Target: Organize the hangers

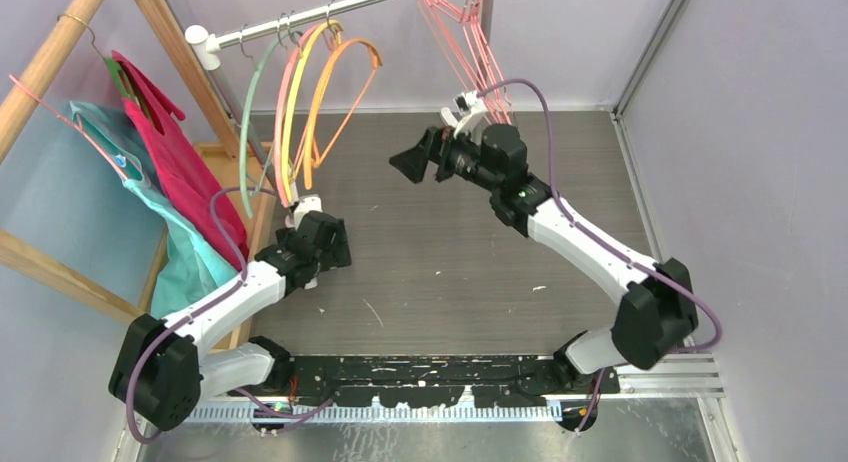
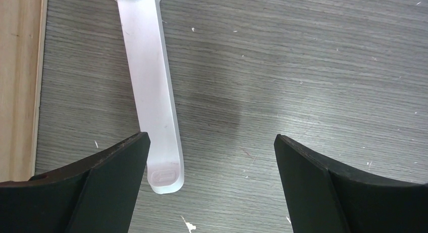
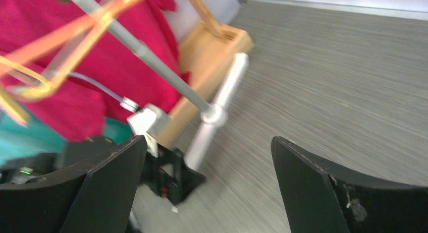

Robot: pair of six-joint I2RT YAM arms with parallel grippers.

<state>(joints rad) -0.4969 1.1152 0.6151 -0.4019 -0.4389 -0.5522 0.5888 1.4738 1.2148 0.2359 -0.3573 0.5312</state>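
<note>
Curved hangers hang at the left end of the grey rail: pale green, pink, yellow and orange. Several pink wire hangers hang at the rail's right end. My left gripper is open and empty, low over the table below the curved hangers; its wrist view shows only the table and the rack's white foot and wooden base. My right gripper is open and empty, in mid-air between the two groups. Its blurred wrist view faces the rail and orange hangers.
A wooden rack at the left carries hangers draped with a magenta garment and a teal one. Its wooden base lies beside the white foot. Purple walls close the back and right; the grey table lies between the arms.
</note>
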